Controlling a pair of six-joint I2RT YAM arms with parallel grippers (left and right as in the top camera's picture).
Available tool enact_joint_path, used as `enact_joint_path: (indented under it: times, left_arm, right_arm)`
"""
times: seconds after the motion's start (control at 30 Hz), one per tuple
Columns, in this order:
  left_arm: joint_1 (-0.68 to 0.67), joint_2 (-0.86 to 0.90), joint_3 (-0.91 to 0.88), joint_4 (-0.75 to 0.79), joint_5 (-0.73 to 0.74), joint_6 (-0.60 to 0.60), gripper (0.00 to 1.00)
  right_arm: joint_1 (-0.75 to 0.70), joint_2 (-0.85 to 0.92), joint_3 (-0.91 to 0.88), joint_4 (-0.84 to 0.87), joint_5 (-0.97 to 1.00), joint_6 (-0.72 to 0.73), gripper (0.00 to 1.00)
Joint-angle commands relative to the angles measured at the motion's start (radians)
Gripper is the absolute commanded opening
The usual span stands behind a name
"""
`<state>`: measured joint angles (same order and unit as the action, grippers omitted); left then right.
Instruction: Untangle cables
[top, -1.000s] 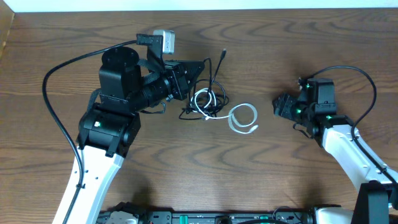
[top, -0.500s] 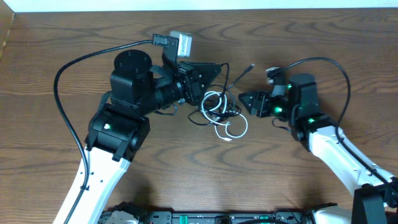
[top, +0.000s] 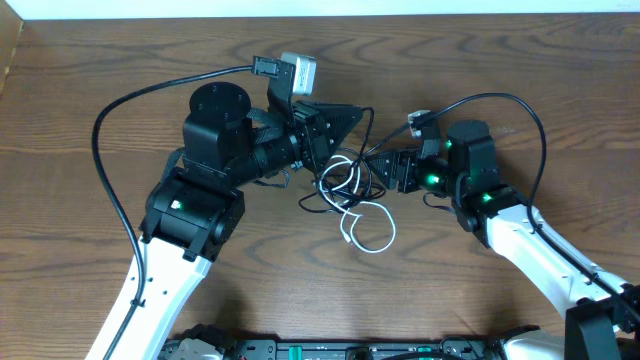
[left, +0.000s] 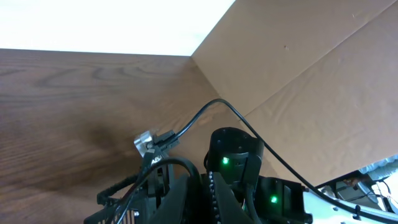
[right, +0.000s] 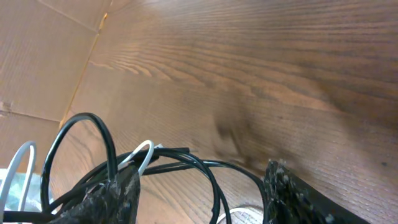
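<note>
White cord (top: 393, 230): thin and slack, its small loop snarled in the black coil just off the right gripper (top: 383, 168), a wider loop trailing away below.
Black cord (top: 318, 205): longer, in loose overlapping loops between the right gripper and the left gripper (top: 362, 112), strands crossing the right gripper's parted fingers (right: 292, 193).

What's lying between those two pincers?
The cables, a knot of white and black loops, sit between the left pincer and the right pincer, clearest in the overhead view.
</note>
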<state>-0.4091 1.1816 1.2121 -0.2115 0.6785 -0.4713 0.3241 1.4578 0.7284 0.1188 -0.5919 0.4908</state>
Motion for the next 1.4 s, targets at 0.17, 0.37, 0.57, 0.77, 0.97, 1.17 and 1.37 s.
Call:
enact_joint_path:
  times: [0.17,0.37,0.57,0.77,0.97,1.17,1.37]
  left_arm:
    - [-0.003,-0.019,0.000,0.009,-0.023,0.029,0.08]
    - [-0.003,-0.009,0.000,0.010,-0.043,0.037,0.08]
    - [-0.003,0.017,0.000,0.008,-0.051,0.056,0.08]
    - [-0.003,0.025,0.000,0.032,-0.062,0.055,0.08]
    - [-0.003,0.025,0.000,0.022,-0.063,0.055,0.09]
    - [-0.002,0.025,0.000,-0.007,-0.167,0.075,0.12]
    - [-0.002,0.025,0.000,-0.126,-0.302,0.102,0.25]
  right_arm:
    - [0.007,0.003,-0.005,0.056,-0.101,0.031,0.60]
    - [0.007,0.003,-0.005,0.064,-0.243,-0.002,0.61]
    - [0.007,0.003,-0.005,0.129,-0.317,-0.002,0.61]
    - [0.024,0.003,-0.005,0.076,-0.317,-0.041,0.61]
    - [0.043,0.003,-0.005,-0.114,-0.093,-0.047,0.61]
    - [0.094,0.003,-0.005,-0.250,0.016,-0.048,0.56]
    - [0.205,0.003,-0.005,-0.255,0.167,0.061,0.50]
